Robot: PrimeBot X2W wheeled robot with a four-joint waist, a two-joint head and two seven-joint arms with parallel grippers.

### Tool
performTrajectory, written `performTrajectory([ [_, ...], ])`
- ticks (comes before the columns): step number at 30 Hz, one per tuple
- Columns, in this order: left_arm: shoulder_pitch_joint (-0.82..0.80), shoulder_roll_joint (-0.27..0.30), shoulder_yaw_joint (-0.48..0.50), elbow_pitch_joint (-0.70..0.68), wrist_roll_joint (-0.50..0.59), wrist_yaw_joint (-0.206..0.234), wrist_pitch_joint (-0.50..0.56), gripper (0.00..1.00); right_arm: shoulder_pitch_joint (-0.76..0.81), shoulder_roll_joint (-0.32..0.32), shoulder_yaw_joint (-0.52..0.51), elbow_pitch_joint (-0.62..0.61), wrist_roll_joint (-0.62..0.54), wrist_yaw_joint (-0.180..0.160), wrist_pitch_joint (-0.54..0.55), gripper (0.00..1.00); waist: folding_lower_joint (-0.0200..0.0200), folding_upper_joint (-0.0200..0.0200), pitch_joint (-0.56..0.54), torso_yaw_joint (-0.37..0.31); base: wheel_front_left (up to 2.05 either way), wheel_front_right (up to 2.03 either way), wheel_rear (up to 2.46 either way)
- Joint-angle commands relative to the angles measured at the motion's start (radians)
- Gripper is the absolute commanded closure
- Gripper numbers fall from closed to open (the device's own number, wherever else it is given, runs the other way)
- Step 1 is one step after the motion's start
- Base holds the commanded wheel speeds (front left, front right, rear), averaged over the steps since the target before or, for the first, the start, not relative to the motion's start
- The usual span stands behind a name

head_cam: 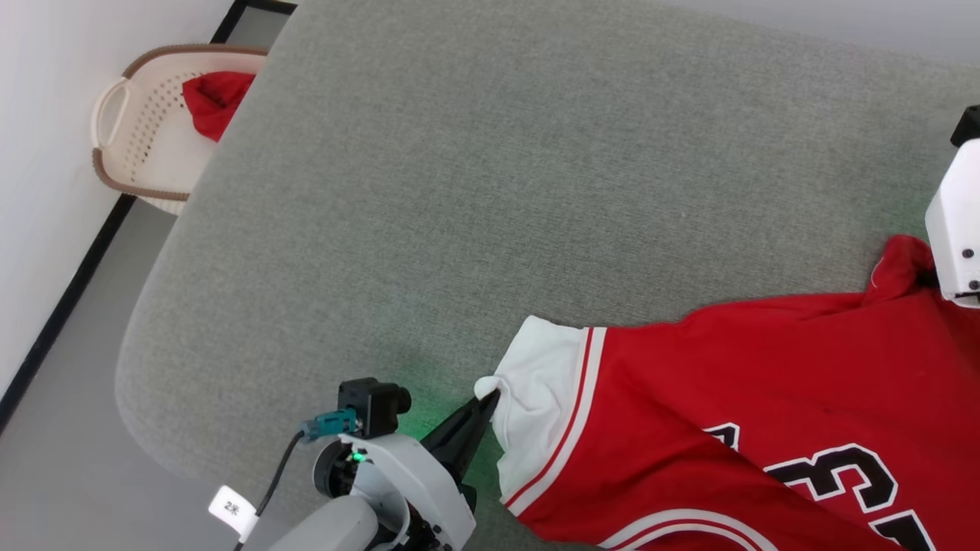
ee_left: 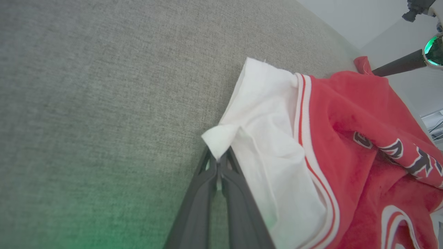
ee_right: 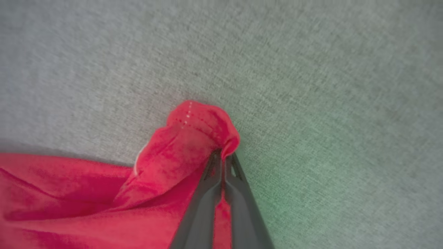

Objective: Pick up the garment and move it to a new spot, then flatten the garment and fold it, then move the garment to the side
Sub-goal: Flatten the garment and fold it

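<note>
The garment [head_cam: 727,383], a red jersey with a white sleeve, stripe trim and black-white lettering, lies on the grey cushioned surface [head_cam: 475,191] at the lower right. My left gripper [head_cam: 490,398] is shut on the edge of the white sleeve [ee_left: 273,145], whose corner pokes up between the fingertips [ee_left: 218,159]. A red corner of the garment [ee_right: 193,138] sits bunched over my right gripper [ee_right: 222,155], which is shut on it. In the head view the right arm's pale wrist [head_cam: 957,229] stands over that red corner [head_cam: 903,264]; its fingers are hidden there.
A cream perforated laundry basket [head_cam: 138,145] holding a small plain red cloth [head_cam: 214,99] stands on the floor beyond the surface's far left edge, against the white wall. The surface's rounded edge runs down the left side.
</note>
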Motion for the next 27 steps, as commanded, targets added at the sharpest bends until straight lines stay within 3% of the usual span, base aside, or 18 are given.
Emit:
performTrajectory([
  [1, -0.007, -0.002, 0.001, 0.006, 0.002, -0.002, -0.001, 1.0, 0.021, 0.023, -0.004, 0.015, -0.001, -0.001, -0.012, 1.0, 0.0, 0.0, -0.001, -0.007, 0.0, 0.0, 0.0],
  [9, -0.057, 0.063, 0.021, -0.038, -0.02, -0.004, 0.068, 1.0, -0.041, 0.058, -0.091, 0.019, 0.001, -0.001, -0.109, 1.0, 0.0, 0.0, -0.038, -0.053, 0.0, 0.0, 0.0],
  [21, -0.31, 0.304, 0.064, -0.23, -0.009, 0.047, 0.383, 1.0, -0.121, 0.126, -0.154, -0.032, 0.019, -0.001, -0.273, 1.0, 0.0, 0.0, -0.174, -0.139, 0.0, 0.0, 0.0],
  [27, -0.508, 0.344, 0.095, -0.203, -0.003, 0.037, 0.512, 1.0, -0.173, 0.144, -0.169, -0.047, -0.018, -0.001, -0.413, 1.0, 0.0, 0.0, -0.233, -0.178, 0.0, 0.0, 0.0],
])
